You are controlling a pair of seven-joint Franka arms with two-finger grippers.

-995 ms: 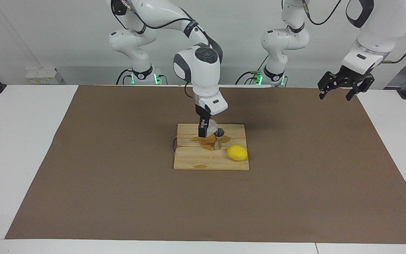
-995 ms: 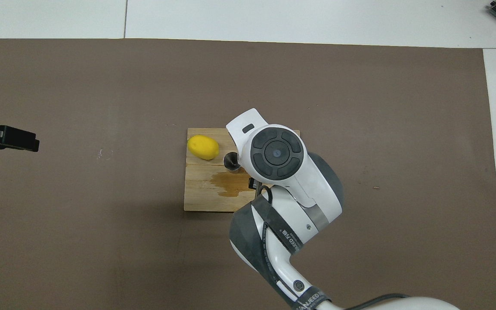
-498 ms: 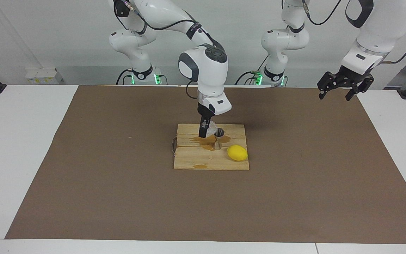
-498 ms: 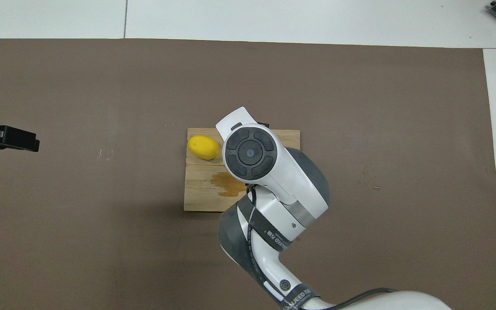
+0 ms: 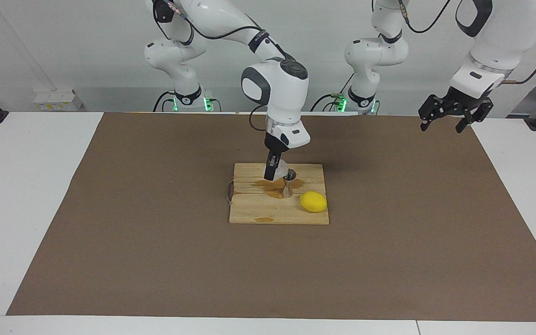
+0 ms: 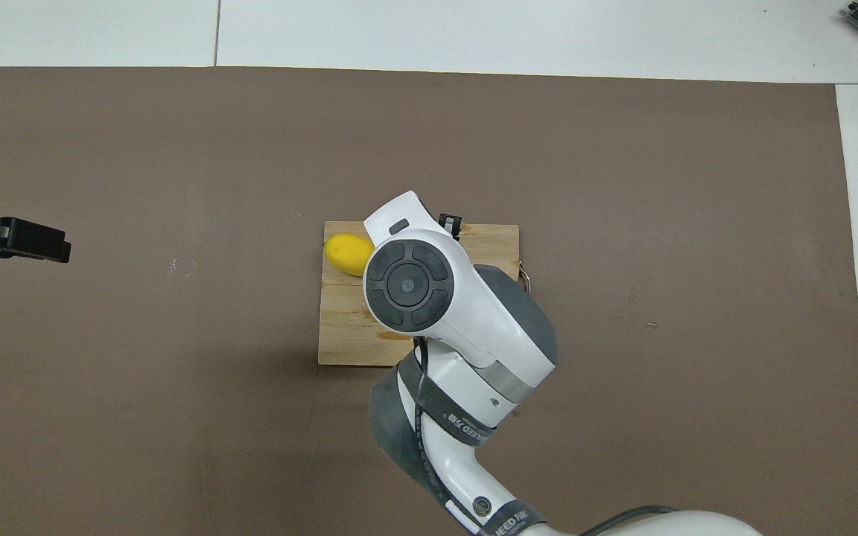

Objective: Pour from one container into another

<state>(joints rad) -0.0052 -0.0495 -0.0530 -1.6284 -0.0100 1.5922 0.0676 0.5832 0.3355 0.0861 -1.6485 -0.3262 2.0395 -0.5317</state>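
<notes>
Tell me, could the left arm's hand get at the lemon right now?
Probably yes. The lemon lies uncovered at the wooden board's corner toward the left arm's end, and the left hand waits over bare brown mat. The right hand, holding the glass tumbler, is beside the jigger.

One tumbler [image 5: 281, 168], one jigger [image 5: 288, 184], one lemon [image 5: 313, 201], one board [image 5: 258, 209].

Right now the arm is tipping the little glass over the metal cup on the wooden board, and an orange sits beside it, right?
Nearly. It is a yellow lemon, not an orange, as the facing view shows. The right end effector does tip the glass over the metal cup on the wooden board.
</notes>
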